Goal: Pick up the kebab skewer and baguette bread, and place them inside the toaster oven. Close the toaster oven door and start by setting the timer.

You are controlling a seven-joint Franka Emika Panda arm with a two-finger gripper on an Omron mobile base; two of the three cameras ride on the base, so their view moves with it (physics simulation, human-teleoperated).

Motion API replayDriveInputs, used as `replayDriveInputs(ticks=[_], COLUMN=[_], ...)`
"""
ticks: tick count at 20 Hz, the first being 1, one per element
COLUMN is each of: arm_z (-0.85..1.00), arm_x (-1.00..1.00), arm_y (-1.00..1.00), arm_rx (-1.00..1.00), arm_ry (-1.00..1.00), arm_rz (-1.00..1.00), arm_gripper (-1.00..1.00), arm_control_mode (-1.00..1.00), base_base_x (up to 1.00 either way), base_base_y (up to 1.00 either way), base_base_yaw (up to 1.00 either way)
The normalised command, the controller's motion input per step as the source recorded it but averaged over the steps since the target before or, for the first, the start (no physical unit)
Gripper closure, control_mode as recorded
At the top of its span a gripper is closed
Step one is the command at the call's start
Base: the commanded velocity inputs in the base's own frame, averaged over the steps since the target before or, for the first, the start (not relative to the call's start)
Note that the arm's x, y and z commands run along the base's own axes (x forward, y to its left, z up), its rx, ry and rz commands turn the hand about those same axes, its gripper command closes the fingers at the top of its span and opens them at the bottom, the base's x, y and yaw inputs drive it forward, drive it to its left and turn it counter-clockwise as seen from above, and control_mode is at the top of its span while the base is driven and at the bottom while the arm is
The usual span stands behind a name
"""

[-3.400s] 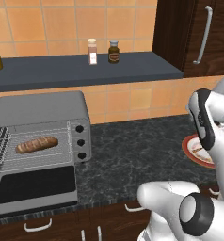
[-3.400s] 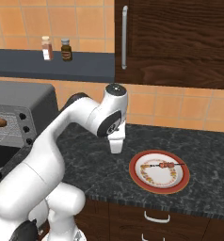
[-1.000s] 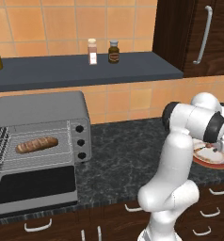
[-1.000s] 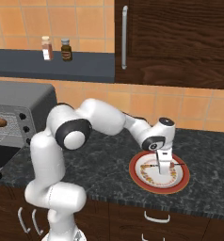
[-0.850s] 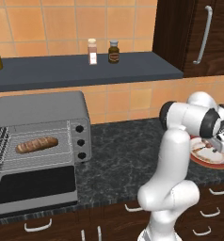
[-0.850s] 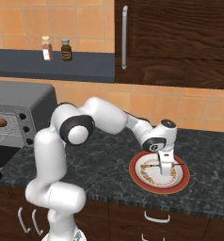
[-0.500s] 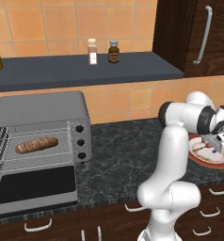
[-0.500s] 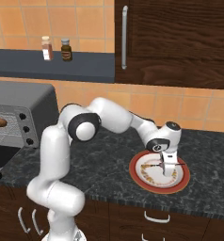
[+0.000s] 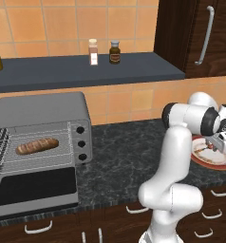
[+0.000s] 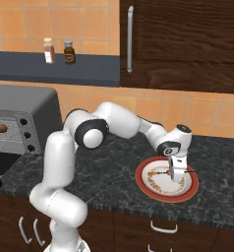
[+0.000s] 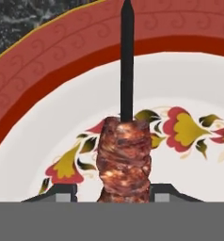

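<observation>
Gripper [image 10: 177, 176] is down over the red-rimmed plate [image 10: 144, 183], jaws either side of the kebab skewer [image 11: 124, 160] lying there; can't tell if they're gripping it. Baguette bread [image 9: 37, 145] sits on the toaster oven [image 9: 41, 110] rack, well left of the plate, door dropped open ready for the skewer I guess.

Skewer [image 11: 124, 160]: dark stick, reddish-brown meat, flat on my plate [image 11: 48, 117], stick pointing twelve o'clock in my hand view. Baguette [image 9: 37, 145]: golden, lying on oven [image 9: 43, 111] rack. Door [image 9: 35, 187]: dark glass, dropped open.
</observation>
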Motion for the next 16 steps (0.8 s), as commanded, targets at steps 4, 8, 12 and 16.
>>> replayDriveInputs(ticks=[4, 8, 12, 16], arm_z=[-0.43, 0.00, 0.58, 0.50], arm_x=[0.00, -0.22, -0.59, -0.52], arm_y=[0.00, 0.00, 0.00, 0.36], arm_rx=[0.00, 0.00, 0.00, 0.00], arm_ry=[0.00, -0.01, -0.01, 0.00], arm_rz=[0.00, -0.02, -0.04, -0.06], arm_gripper=[1.00, 1.00, 1.00, 1.00], arm_control_mode=[-1.00, -1.00, -1.00, -1.00], base_base_x=[0.00, 0.00, 0.00, 0.00], base_base_y=[0.00, 0.00, 0.00, 0.00], base_base_yaw=[0.00, 0.00, 0.00, 0.00])
